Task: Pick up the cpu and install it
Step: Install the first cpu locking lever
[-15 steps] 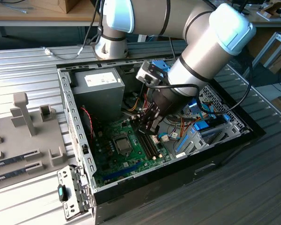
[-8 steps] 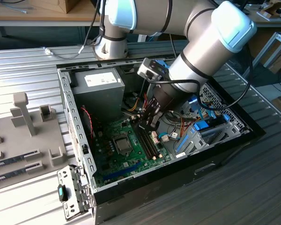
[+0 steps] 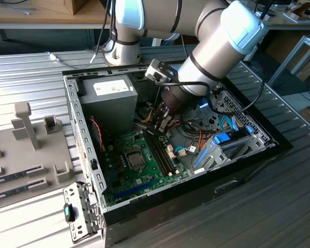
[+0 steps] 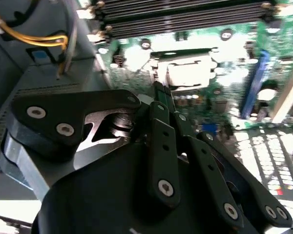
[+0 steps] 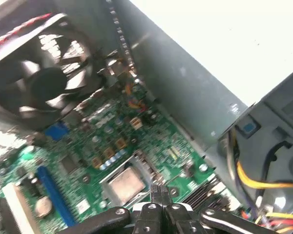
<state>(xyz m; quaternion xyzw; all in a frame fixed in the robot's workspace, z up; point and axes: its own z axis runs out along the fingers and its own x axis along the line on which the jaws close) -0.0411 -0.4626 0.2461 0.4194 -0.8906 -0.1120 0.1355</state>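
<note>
The cpu (image 3: 136, 160) lies flat in its socket in the middle of the green motherboard (image 3: 119, 178), inside the open computer case. Both wrist views show its silver-grey top, the cpu (image 5: 124, 185) and the cpu (image 4: 188, 74) sitting level within the socket frame. My gripper (image 3: 162, 123) hangs above the memory slots, up and toward the exterior view's right of the socket, apart from the chip. The black fingertips (image 5: 158, 191) are pressed together with nothing between them, and the gripper (image 4: 158, 97) points toward the socket.
A grey power supply (image 3: 108, 101) fills the case's back corner, with yellow and red cables (image 3: 147, 116) beside the gripper. Memory slots (image 3: 163, 152) run next to the socket. A drive cage with blue parts (image 3: 222, 144) stands on the exterior view's right. A case fan (image 5: 46, 80) faces the board.
</note>
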